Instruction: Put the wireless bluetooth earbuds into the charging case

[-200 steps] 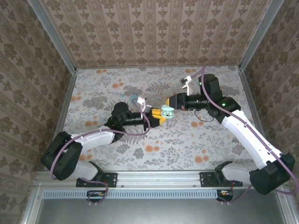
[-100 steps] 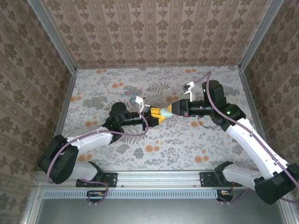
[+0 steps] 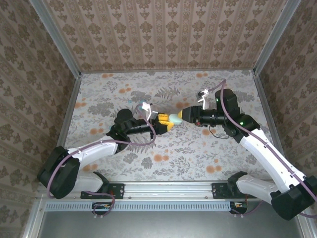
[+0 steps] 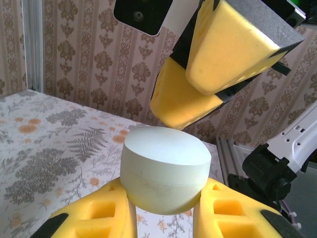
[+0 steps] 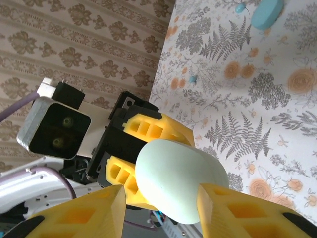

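A mint-green oval charging case (image 4: pixel 166 168), closed, is held off the table between the two arms. My left gripper (image 3: pixel 166 124) is shut on its lower half, with a yellow pad on each side. My right gripper (image 5: pixel 161 196) faces it from the other end, its jaws open around the case (image 5: pixel 181 181) with a gap at one finger. The right gripper's fingers (image 4: pixel 223 54) are close to the case's free end. Two tiny light-blue earbuds (image 5: pixel 239 8) (image 5: pixel 193 79) lie on the floral table.
A teal-blue oval case (image 5: pixel 267 12) lies on the table next to one earbud, behind the left gripper (image 3: pixel 141 105). Patterned walls and metal rails (image 3: pixel 67 106) close in the table on three sides.
The right gripper's jaws have widened around the mint-green case. The right gripper has shifted slightly to the right, and the left one still holds the case.
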